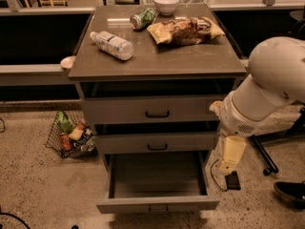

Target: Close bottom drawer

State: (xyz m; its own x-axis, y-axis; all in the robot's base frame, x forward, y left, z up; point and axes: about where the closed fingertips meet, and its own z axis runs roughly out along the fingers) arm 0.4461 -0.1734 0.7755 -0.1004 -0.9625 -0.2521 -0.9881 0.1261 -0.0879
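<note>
Well, btm drawer (157,203) pulled out; tool (231,155) hangs just right of it, state can't tell; bottle (112,44) label unreadable.

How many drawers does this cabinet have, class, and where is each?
3. The top drawer sits under the tabletop, the middle drawer below it, and the bottom drawer lowest, pulled out. The gripper hangs to the right, beside the bottom drawer. None appears hidden.
</note>
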